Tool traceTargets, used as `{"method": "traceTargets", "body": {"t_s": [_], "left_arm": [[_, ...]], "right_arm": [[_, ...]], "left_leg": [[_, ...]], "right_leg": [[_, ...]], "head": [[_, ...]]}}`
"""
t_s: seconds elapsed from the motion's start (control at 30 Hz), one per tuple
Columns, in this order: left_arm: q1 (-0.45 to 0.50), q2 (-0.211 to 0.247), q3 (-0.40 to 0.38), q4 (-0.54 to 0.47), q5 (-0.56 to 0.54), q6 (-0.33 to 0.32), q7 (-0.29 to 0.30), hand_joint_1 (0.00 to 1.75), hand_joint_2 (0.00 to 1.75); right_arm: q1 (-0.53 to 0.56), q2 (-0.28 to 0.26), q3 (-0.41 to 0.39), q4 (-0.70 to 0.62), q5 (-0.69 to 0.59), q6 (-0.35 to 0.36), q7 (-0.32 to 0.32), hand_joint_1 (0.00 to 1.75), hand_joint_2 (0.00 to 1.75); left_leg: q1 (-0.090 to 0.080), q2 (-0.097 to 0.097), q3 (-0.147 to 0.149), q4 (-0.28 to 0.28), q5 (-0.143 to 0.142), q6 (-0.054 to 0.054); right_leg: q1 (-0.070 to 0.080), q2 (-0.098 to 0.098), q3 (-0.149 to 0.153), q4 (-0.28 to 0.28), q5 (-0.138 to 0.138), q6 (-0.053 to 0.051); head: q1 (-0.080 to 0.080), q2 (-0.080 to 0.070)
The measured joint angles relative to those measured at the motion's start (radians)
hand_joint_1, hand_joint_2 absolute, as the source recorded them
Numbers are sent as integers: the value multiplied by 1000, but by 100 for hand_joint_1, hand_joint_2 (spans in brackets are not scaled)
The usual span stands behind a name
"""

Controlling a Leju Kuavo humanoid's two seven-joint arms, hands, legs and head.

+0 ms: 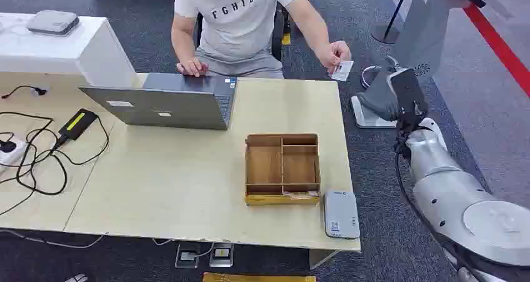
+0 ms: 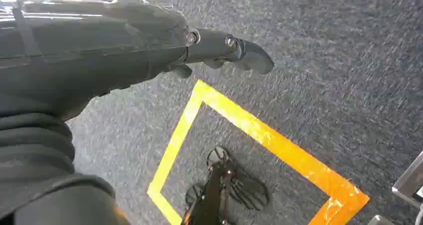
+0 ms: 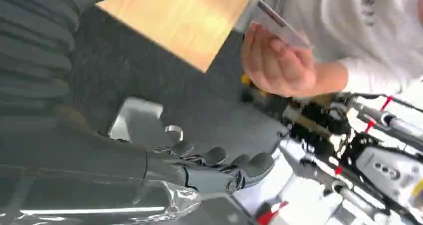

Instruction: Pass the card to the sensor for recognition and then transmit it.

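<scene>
Laptop [image 1: 169,100], wooden tray [image 1: 282,167] and grey sensor [image 1: 341,213] share table [image 1: 156,182].

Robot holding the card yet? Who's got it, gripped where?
No. The person's hand pinches the card by its upper edge. The right hand holds nothing; the left hand holds nothing.

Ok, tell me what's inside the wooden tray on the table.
The wooden tray is split into compartments. The large ones show bare wood. Something flat and pale lies in the narrow front compartment, possibly cards; the front wall partly hides it, so I cannot tell for sure.
</scene>
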Motion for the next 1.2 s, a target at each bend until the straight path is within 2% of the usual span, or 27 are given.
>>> {"method": "traceTargets", "body": {"t_s": [0.03, 0.07, 0.1, 0.13, 0.17, 0.2, 0.23, 0.27, 0.3, 0.33, 0.4, 0.43, 0.5, 0.53, 0.6, 0.73, 0.87, 1.2], "left_arm": [[0, -2, 0, 0, 3, 2, 2, 0, 0], [-1, -3, 0, 0, 8, 5, 3, 0, 0], [-1, -5, 0, 0, 11, 10, 5, 0, 0], [0, -5, 0, 0, 14, 15, 8, 0, 0], [1, -7, 0, -1, 19, 18, 13, 0, 0], [3, -8, 0, -1, 21, 22, 16, 0, 0], [7, -10, 0, -1, 24, 23, 18, 0, 0], [15, -9, 0, 0, 27, 28, 19, 0, 0], [19, -8, -1, 2, 29, 31, 20, 0, 0], [20, -6, -1, 3, 29, 31, 21, 0, 0], [4, -2, -1, 4, 29, 31, 21, 0, 0], [-9, -2, -1, 4, 29, 31, 21, 0, 0], [-36, -15, -3, 0, 29, 28, 21, 0, 0], [-34, -17, -4, -1, 29, 28, 21, 0, 0], [-18, -14, -4, -1, 29, 29, 21, 0, 0], [-2, -17, -4, 1, 28, 30, 22, 0, 0], [-1, -18, -5, 1, 28, 30, 22, 0, 0], [-1, -18, -8, 1, 24, 29, 23, 0, 0]], "right_arm": [[6, 12, 32, 0, -1, -64, 0, 0, 175], [17, 22, 72, -3, -26, -96, 18, 0, 175], [69, 13, 122, -23, -95, -67, 83, 0, 175], [151, -6, 197, -64, -205, 6, 171, 0, 175], [258, -55, 304, -131, -378, 91, 313, 0, 175], [350, -118, 415, -203, -569, 135, 495, 0, 175], [422, -179, 536, -296, -747, 121, 611, 0, 175], [455, -229, 650, -415, -890, 90, 700, 0, 175], [473, -268, 755, -559, -984, 70, 724, 0, 175], [477, -282, 855, -722, -1061, 61, 687, 0, 175], [482, -247, 1027, -911, -994, 56, 644, 0, 175], [498, -234, 1102, -968, -929, 52, 644, 0, 175], [547, -237, 1240, -1048, -880, 46, 649, 0, 175], [567, -247, 1283, -1087, -875, 45, 649, 0, 175], [566, -254, 1360, -1182, -872, 42, 651, 0, 175], [573, -262, 1458, -1260, -872, 40, 657, 0, 175], [574, -272, 1516, -1318, -872, 40, 659, 0, 175], [574, -297, 1587, -1364, -873, 40, 662, 0, 175]], "left_leg": [[0, 0, 0, 0, 0, 0], [0, 1, 4, 1, 0, 0], [1, 5, 9, 1, -3, -2], [4, 6, 19, 1, -5, 0], [8, -1, 25, 2, -7, 4], [7, -10, 20, 4, -8, 5], [1, -14, 7, 5, -6, 7], [-6, -11, -10, 5, -4, 6], [-12, 3, -34, 5, -3, 6], [-15, 24, -33, 5, -7, 4], [-11, 52, -13, 5, -18, 2], [-9, 52, -2, 5, -19, 2], [-5, 27, 4, 6, -18, 4], [-4, 16, 2, 6, -15, 3], [-4, 8, 8, 6, -10, 0], [-2, -1, 5, 6, -9, 0], [-2, -1, 4, 6, -10, 0], [-2, -1, 4, 6, -9, -1]], "right_leg": [[0, 0, 0, 0, 0, 0], [0, 1, -4, -1, -1, 0], [2, 5, -3, -4, -2, -2], [6, 9, 10, -12, -5, -1], [7, 11, 23, -16, -6, 0], [5, 8, 26, -14, -6, 1], [-3, 3, 17, -7, -4, 4], [-10, 7, 1, 5, -1, 7], [-18, 20, -15, 16, 2, 9], [-19, 39, -22, 16, 3, 9], [-15, 65, -14, 7, 3, 7], [-13, 64, -6, 6, -1, 5], [-7, 38, 10, 6, -9, 7], [-7, 25, 10, 6, -10, 6], [-7, 20, 3, 8, -9, 4], [-5, 11, 3, 8, -9, 3], [-5, 11, 3, 7, -10, 3], [-5, 11, 3, 7, -9, 3]], "head": [[-1, 0], [0, 0], [-2, 0], [-12, 0], [-17, 0], [-5, 0], [9, 0], [17, 0], [19, 0], [18, 0], [16, 0], [11, 0], [3, 0], [6, 0], [7, 0], [7, 0], [6, 0], [6, 0]]}}
